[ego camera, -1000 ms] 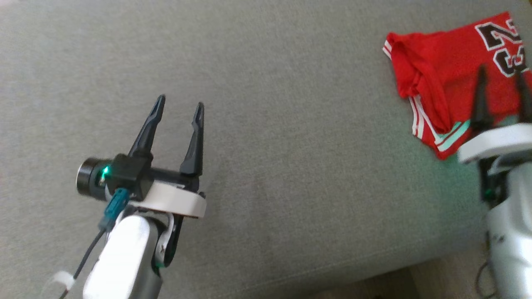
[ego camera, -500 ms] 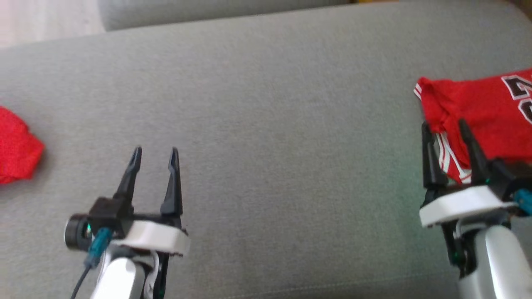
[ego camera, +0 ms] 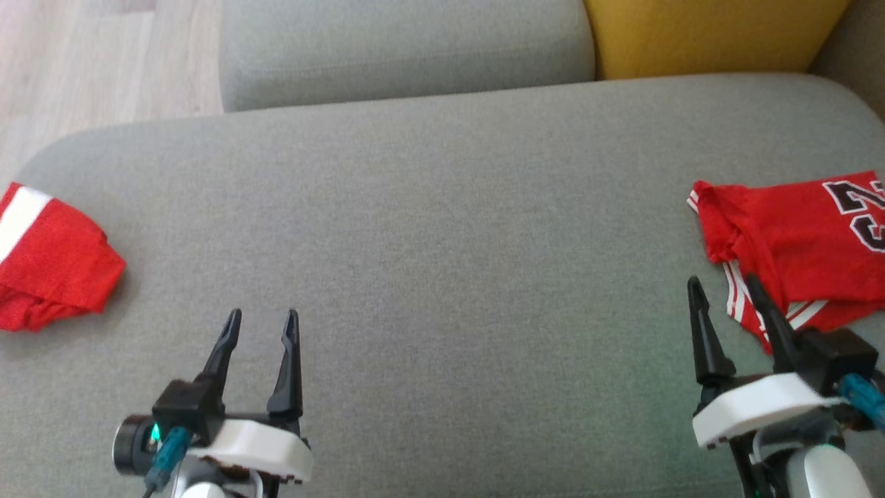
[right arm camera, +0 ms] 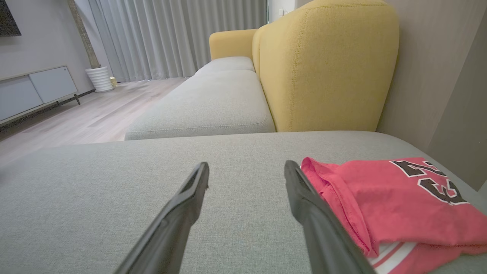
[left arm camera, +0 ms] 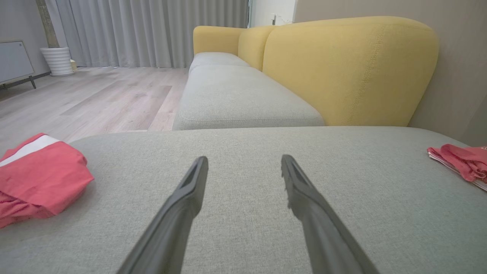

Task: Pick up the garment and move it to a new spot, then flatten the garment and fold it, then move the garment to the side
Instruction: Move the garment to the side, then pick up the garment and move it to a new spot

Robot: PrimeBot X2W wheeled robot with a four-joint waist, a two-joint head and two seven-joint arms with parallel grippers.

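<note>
both hands are empty, fingers spread wide. the left hand [ego camera: 263, 315] hovers over the bare grey sofa seat [ego camera: 442, 228], and the right hand [ego camera: 720, 283] sits just beside the near corner of the red numbered jersey [ego camera: 788, 228]. the jersey lies loosely folded at the seat's right end. a second red garment [ego camera: 55, 266], with a white band, lies bunched at the left end, close to the seat's edge. i cannot tell which of the two is the piece to work on next. if the right hand swings sideways, its outer finger could likely catch the jersey's striped hem and drag the fold open. a shallow pinch might take only the top layer, so the cloth would spill as it lifts. on the left, a push rather than a clean grip could shove that garment over the edge onto the wooden floor [ego camera: 104, 55].
</note>
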